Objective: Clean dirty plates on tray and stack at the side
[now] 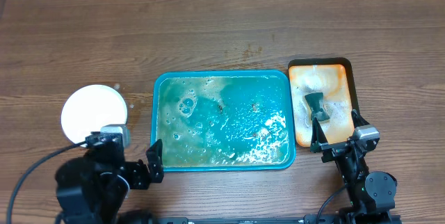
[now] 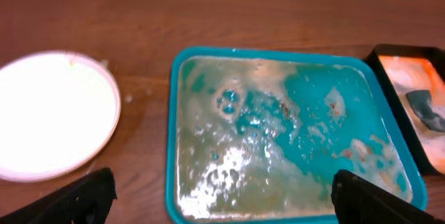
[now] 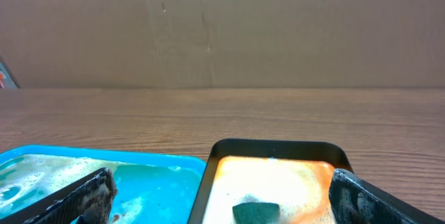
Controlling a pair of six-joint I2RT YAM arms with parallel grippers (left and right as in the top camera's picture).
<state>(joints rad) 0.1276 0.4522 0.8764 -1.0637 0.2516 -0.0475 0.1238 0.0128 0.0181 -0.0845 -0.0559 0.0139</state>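
Left hand (image 2: 222, 182): jaws fully spread, nothing between them. Its dark fingers (image 2: 83, 200) sit at the two bottom corners of the left wrist view. In the overhead view one finger overlaps the near-left corner of the tray (image 1: 222, 74), covering the rim.

Right hand (image 3: 221, 182): also wide open, holding nothing. It sits at the near end of the orange tray (image 1: 320, 78), with one finger toward each long side. The sponge (image 3: 255, 212) lies between the fingers and farther out. No contact is visible.

The tray is teal, centred on the desk (image 1: 222, 29), long side facing the arms. It holds foamy, cloudy water with bubbles toward its left half and small brown specks scattered in it.

White plate (image 1: 94, 109): on the desk left of the tray, apart from it, just ahead of the left arm. The wrist covers its near edge from overhead. The top face looks clean. It reads as one disc from above, so I cannot tell whether others lie under it.

The orange tray has a dark rim and sits just right of the teal tray, short end toward the right arm, foam inside. The sponge is dark grey-green and rests in that foam near the middle.

Cardboard wall (image 3: 222, 29) stands behind the far edge of the desk.
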